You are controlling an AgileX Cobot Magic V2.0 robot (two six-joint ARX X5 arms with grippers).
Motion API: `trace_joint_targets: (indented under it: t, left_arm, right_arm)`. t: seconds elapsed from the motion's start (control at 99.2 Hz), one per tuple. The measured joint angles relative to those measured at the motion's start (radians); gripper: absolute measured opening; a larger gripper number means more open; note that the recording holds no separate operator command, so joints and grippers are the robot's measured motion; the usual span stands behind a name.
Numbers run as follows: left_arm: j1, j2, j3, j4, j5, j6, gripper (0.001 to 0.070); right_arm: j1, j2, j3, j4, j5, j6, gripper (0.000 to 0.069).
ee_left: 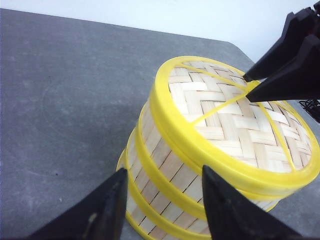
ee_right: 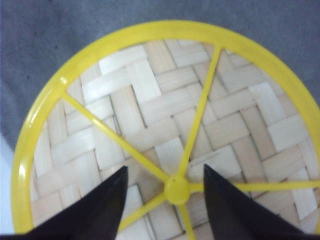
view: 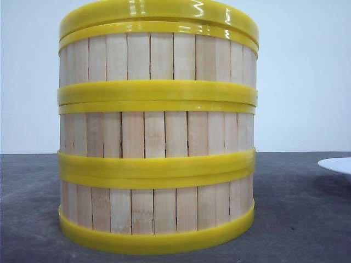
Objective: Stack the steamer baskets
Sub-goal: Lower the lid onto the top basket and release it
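Three steamer baskets stand in one upright stack in the front view: top [view: 159, 55], middle [view: 156, 134] and bottom [view: 156, 211]. The top face [ee_right: 150, 110] is pale weave under yellow spokes that meet at a hub [ee_right: 177, 190]. My right gripper [ee_right: 164, 168] hovers open just over that hub, holding nothing; it also shows in the left wrist view as my right gripper [ee_left: 246, 88] above the stack's top [ee_left: 235, 125]. My left gripper [ee_left: 164, 172] is open beside the stack's slatted wall [ee_left: 165, 175], empty, at about the top basket's height.
A flat white plate [view: 337, 164] lies at the right edge of the front view. The stack stands on a grey table [ee_left: 65, 100], whose far edge meets a white wall.
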Motion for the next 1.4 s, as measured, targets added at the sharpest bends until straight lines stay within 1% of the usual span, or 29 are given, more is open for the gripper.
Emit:
trace_joint_targets:
  t: [0.111,0.272,0.393,0.585,0.696,0.776,0.837,0.928,1.008,1.109,1.26,1.402]
  left_arm:
    - [0.0,0.0,0.0,0.0,0.0,0.0,0.0275]
    - [0.0,0.0,0.0,0.0,0.0,0.0,0.0275]
    - [0.0,0.0,0.0,0.0,0.0,0.0,0.0275]
    - [0.0,0.0,0.0,0.0,0.0,0.0,0.0275]
    - [0.0,0.0,0.0,0.0,0.0,0.0,0.0275]
    - [0.0,0.0,0.0,0.0,0.0,0.0,0.0275]
    - [0.0,0.0,0.0,0.0,0.0,0.0,0.0275]
    - [0.0,0.0,0.0,0.0,0.0,0.0,0.0275]
    - [0.0,0.0,0.0,-0.002,0.001,0.0,0.0275]
    - [0.0,0.0,0.0,-0.006,0.001,0.0,0.0275]
    - [0.0,0.0,0.0,-0.007,0.001,0.0,0.0275]
    - [0.0,0.0,0.0,-0.007,0.001,0.0,0.0275]
  right_arm:
    - [0.0,-0.002,0.023,0.003,0.031,-0.001,0.0325]
    - [0.0,-0.069,0.082,0.027,0.126,-0.007,0.0327]
    - [0.0,-0.189,0.105,0.064,0.207,-0.007,0.0327]
    - [0.0,-0.386,0.108,0.069,0.355,-0.007,0.0327]
    - [0.0,-0.484,0.108,0.051,0.386,-0.007,0.0327]
    - [0.0,-0.562,0.093,0.039,0.392,-0.007,0.0327]
    - [0.0,-0.625,0.057,0.032,0.402,-0.006,0.0327]
    - [0.0,-0.724,-0.033,0.018,0.446,0.004,0.0327]
    - [0.0,-0.812,-0.142,0.024,0.491,0.027,0.0327]
    - [0.0,-0.914,-0.305,0.034,0.513,0.073,0.0327]
    - [0.0,-1.03,-0.496,0.037,0.518,0.146,0.0327]
    - [0.0,-1.08,-0.582,0.036,0.518,0.199,0.0327]
